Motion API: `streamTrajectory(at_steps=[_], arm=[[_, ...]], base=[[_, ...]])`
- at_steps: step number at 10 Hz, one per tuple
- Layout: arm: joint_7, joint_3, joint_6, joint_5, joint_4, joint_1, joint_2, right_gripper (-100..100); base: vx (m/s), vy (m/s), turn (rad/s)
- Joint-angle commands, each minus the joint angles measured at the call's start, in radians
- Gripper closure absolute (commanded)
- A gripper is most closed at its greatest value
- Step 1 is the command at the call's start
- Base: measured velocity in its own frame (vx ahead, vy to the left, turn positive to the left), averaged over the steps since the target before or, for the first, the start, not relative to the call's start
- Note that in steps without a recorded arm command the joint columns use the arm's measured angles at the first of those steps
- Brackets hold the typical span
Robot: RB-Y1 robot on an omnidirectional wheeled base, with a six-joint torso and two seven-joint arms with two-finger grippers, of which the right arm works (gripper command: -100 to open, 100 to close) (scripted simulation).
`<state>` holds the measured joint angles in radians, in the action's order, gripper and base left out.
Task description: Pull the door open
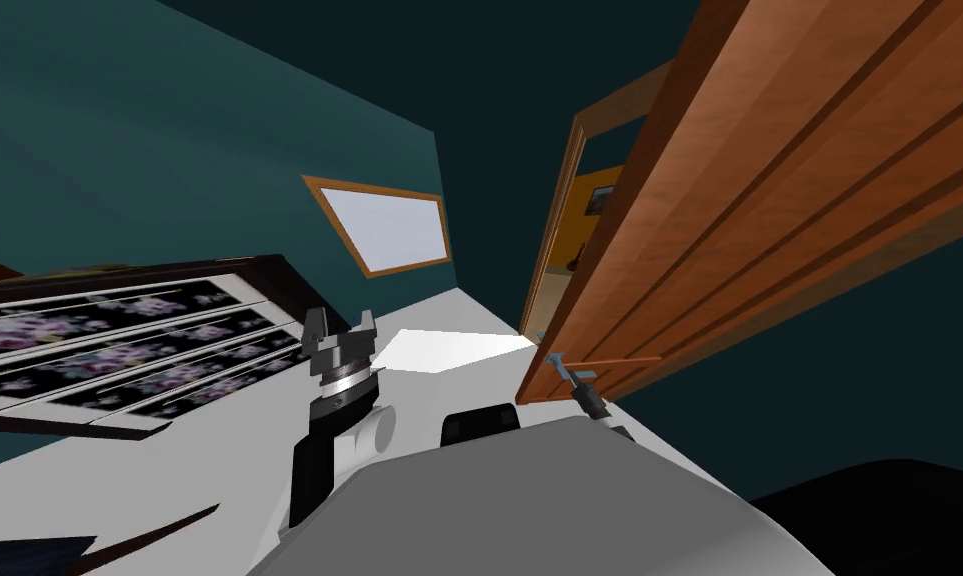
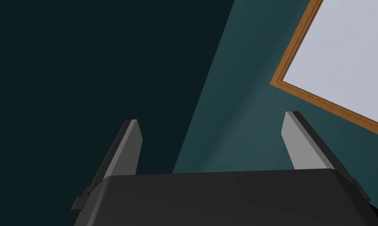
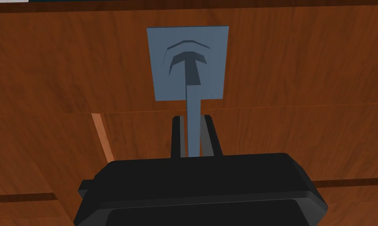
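The teal walls [image 1: 169, 130] take most of the view, and the white floor [image 1: 219, 460] lies open between them. At my right side stands the brown wooden door [image 1: 769, 200], with long grooves along its face. It stands out from its door frame [image 1: 559, 220], and in the narrow gap between them an orange wall shows. The lower edge of the door is near the floor, just beside a bright patch there. At my left side is a dark piece of furniture [image 1: 119, 350] with flowered fronts, well apart from the door. On the wall between the two hangs a wooden frame [image 1: 389, 228] with a pale pane.

The handle [image 3: 193, 98] is a grey-blue lever that comes out of a square plate [image 3: 188, 62] on the door. The right pincer [image 3: 193, 117] is pinching this lever, one finger against each side. The left pincer [image 1: 341, 318] is raised over the floor near the furniture, its fingers spread wide with nothing between them.
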<state>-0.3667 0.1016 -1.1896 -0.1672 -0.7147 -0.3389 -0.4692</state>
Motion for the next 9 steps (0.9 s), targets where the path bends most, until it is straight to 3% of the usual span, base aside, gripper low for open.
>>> streamTrajectory(at_steps=[1,9], arm=[[-0.006,0.005,-0.019,0.000,0.010,-0.005,-0.006,100],[-0.019,0.024,-0.070,0.002,0.061,0.002,-0.017,100]], base=[[-0.201,-0.031,0.117],[-0.168,-0.036,0.126]])
